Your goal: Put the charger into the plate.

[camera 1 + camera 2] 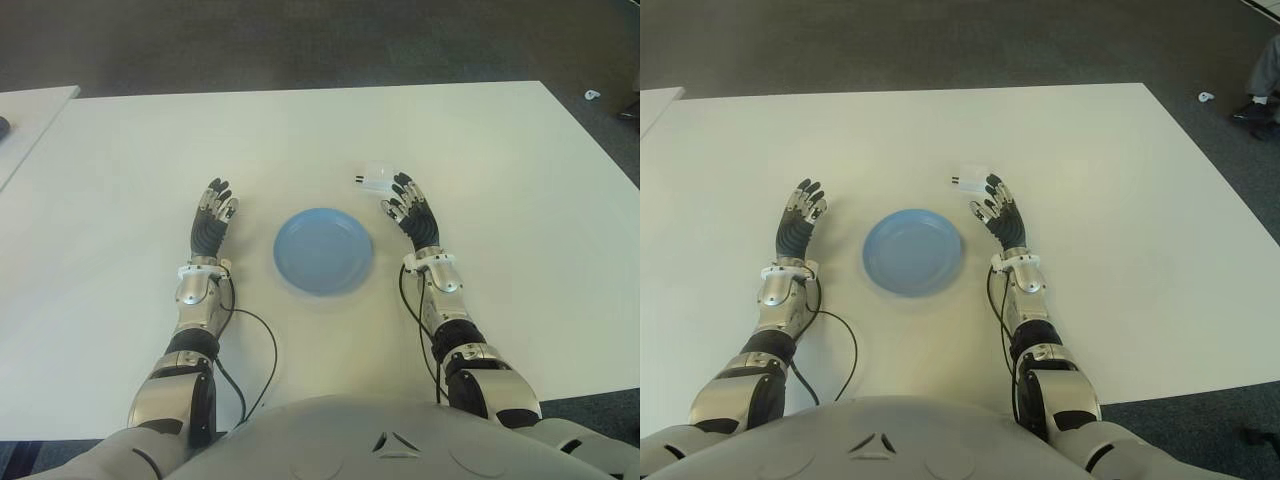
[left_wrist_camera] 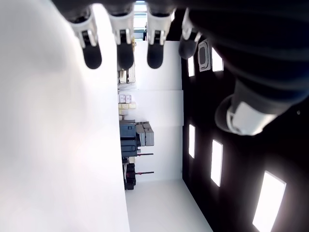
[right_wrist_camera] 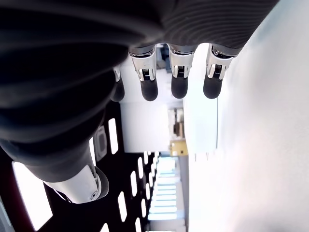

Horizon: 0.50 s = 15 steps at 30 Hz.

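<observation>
A small white charger (image 1: pixel 376 178) with two dark prongs lies on the white table (image 1: pixel 500 180), just beyond the fingertips of my right hand (image 1: pixel 410 207). That hand is open, fingers stretched out and holding nothing; its wrist view shows the white block of the charger (image 3: pixel 202 128) a short way past the fingertips (image 3: pixel 179 87). A round blue plate (image 1: pixel 323 250) sits between my two hands, with nothing on it. My left hand (image 1: pixel 213 212) shows to the left of the plate, fingers extended and holding nothing.
A second white table edge (image 1: pixel 30 110) shows at the far left. Dark floor (image 1: pixel 300 40) runs beyond the table's far edge. A black cable (image 1: pixel 262 345) loops on the table near my left forearm.
</observation>
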{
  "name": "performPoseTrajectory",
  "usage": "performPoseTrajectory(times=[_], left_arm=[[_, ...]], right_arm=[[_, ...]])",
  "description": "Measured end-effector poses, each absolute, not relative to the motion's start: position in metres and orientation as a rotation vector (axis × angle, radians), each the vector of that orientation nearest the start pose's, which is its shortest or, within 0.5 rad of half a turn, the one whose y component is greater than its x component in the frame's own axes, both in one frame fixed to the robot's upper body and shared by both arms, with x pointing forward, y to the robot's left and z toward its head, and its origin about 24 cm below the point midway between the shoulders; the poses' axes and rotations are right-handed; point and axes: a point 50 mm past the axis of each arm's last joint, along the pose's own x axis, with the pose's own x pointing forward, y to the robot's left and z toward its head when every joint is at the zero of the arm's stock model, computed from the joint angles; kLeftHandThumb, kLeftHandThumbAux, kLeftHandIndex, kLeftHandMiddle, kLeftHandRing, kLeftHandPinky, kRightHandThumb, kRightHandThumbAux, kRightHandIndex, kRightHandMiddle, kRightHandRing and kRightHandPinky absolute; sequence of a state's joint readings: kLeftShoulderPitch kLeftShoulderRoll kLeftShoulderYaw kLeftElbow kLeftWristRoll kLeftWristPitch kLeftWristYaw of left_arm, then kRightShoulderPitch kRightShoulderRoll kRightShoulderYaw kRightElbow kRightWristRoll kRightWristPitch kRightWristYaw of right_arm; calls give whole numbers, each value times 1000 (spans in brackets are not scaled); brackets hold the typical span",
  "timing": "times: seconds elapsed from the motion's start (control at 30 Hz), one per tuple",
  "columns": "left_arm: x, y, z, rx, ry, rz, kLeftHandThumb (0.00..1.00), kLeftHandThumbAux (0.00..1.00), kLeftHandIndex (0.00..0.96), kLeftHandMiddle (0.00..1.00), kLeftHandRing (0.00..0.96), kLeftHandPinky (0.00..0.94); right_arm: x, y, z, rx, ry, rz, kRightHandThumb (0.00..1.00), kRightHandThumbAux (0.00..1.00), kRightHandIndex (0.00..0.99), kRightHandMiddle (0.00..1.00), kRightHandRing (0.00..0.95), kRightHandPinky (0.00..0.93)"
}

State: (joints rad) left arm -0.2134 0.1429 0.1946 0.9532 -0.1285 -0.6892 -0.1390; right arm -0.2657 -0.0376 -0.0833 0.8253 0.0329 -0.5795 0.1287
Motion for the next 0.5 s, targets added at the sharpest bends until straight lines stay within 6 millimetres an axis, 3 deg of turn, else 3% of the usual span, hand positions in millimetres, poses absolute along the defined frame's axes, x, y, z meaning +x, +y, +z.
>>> performPoseTrajectory(times=[0.33,0.5], left_arm=[[250,218,-37,4,13,107,0,561,20,102,106,132],[250,218,-37,5,15,106,0,561,18,98,104,132]], right_arm=[[266,-170,-4,-224,50,26,258,686,0,162,245,258],[269,-173,4,-321,81,35,247,682,0,169,254,339]])
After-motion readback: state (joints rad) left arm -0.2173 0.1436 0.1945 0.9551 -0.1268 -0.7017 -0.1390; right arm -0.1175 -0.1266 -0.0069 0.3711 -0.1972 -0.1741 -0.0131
